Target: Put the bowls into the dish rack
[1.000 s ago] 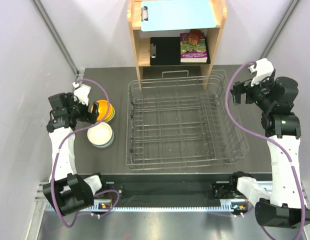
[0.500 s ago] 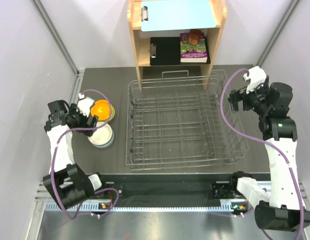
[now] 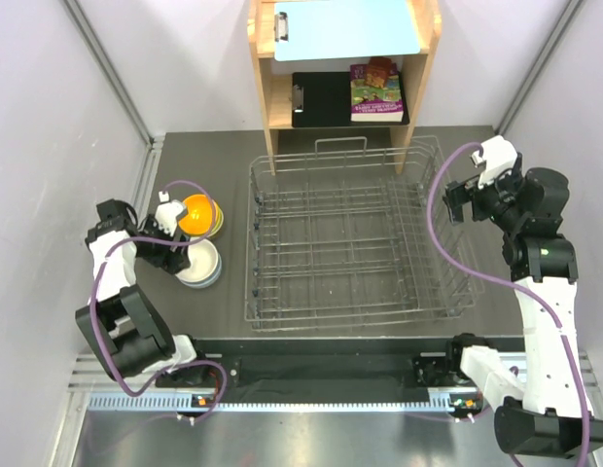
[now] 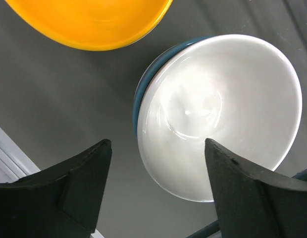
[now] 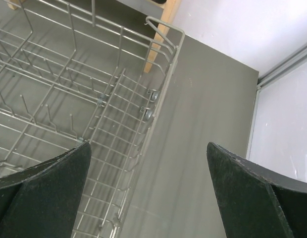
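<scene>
Left of the dish rack (image 3: 350, 238) stand two stacks of bowls. The white bowl (image 3: 198, 261) (image 4: 218, 109) rests in a blue bowl (image 4: 140, 87). Behind it, the orange bowl (image 3: 196, 212) (image 4: 89, 22) tops a stack with a lime green rim showing. My left gripper (image 3: 178, 255) (image 4: 157, 144) hangs open just over the white bowl's left rim, one finger (image 4: 242, 198) above its inside and the other (image 4: 69, 193) outside it. The right gripper (image 3: 455, 202) (image 5: 148, 145) is open with nothing between its fingers, above the rack's (image 5: 84, 104) far right wall.
A wooden shelf unit (image 3: 272, 97) stands behind the rack, holding a blue clipboard (image 3: 345, 27), a black clipboard (image 3: 321, 97) and a book (image 3: 376, 89). A white wall with a metal rail (image 3: 144, 185) closes the left side near the bowls.
My left gripper swung from beside the orange bowl toward the near side and down over the white bowl, its jaws narrowing a little. The right arm shifted slightly.
</scene>
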`<state>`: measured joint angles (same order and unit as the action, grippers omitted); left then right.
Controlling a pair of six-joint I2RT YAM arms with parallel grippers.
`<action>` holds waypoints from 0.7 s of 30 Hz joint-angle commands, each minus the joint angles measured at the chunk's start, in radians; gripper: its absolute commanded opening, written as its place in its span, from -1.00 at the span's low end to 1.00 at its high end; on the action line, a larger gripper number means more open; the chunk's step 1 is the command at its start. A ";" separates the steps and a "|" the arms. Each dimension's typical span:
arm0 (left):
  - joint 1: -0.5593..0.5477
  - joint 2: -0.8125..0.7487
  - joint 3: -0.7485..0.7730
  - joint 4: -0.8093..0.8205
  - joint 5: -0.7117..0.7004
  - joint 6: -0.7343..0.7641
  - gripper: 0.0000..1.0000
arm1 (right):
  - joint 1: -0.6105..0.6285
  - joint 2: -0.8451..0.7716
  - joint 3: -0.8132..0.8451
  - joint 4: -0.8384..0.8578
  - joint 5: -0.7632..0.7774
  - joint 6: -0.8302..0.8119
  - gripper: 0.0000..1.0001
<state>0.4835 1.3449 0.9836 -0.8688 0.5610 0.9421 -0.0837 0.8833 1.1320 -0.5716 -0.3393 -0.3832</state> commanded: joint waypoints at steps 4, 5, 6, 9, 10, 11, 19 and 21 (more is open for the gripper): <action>0.007 0.013 0.026 -0.027 0.056 0.044 0.30 | -0.010 -0.015 -0.001 0.021 -0.032 0.007 0.99; 0.007 0.010 0.026 -0.029 0.057 0.044 0.07 | -0.010 -0.017 -0.001 0.022 -0.033 0.010 0.99; 0.007 0.008 0.027 -0.030 0.060 0.044 -0.04 | -0.010 -0.015 -0.001 0.021 -0.036 0.012 0.99; 0.006 -0.001 0.027 -0.036 0.068 0.043 -0.24 | -0.008 -0.009 -0.001 0.022 -0.047 0.021 0.99; 0.006 -0.004 0.030 -0.038 0.071 0.044 -0.30 | -0.008 -0.009 -0.001 0.022 -0.056 0.024 0.99; 0.007 -0.007 0.033 -0.039 0.073 0.043 -0.35 | -0.008 -0.009 -0.001 0.024 -0.061 0.027 0.99; 0.006 -0.007 0.090 -0.079 0.117 0.024 -1.00 | -0.002 0.006 0.014 0.015 -0.104 0.052 0.99; 0.007 -0.004 0.108 -0.082 0.134 0.014 -1.00 | -0.001 0.008 0.020 0.010 -0.112 0.058 0.99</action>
<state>0.4843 1.3510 1.0210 -0.9112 0.6186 0.9649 -0.0834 0.8871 1.1255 -0.5716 -0.4080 -0.3508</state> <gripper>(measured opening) 0.046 0.996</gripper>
